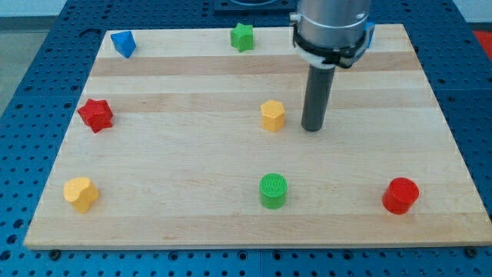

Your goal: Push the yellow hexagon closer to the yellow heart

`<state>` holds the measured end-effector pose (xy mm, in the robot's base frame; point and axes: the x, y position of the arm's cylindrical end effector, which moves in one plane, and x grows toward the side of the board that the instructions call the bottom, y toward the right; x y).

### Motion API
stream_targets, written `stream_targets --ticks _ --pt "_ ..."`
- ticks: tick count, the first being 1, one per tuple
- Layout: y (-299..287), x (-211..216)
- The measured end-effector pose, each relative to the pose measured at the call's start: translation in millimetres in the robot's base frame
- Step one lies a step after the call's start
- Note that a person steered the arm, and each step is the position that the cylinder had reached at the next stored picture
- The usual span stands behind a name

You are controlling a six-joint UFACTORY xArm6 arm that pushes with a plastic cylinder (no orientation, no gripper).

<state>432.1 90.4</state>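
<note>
The yellow hexagon [272, 115] sits near the middle of the wooden board [192, 154]. The yellow heart [80, 193] lies far off at the board's lower left. My tip [312, 128] rests on the board just to the right of the yellow hexagon, a small gap apart from it, not touching. The dark rod rises from the tip to the grey arm at the view's top.
A red star [95, 115] is at the left edge, a blue block [123, 43] at the top left, a green star [242, 36] at the top middle. A green cylinder [273, 191] stands below the hexagon. A red cylinder [400, 195] is at the lower right.
</note>
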Motion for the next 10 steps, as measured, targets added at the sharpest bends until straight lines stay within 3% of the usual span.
stream_targets --ticks 1,4,6,7,9,10 --pt "-25 -14" --pt "-256 33" --pt "-247 -7" --pt "-284 0" --pt "-311 60" --pt "-312 50"
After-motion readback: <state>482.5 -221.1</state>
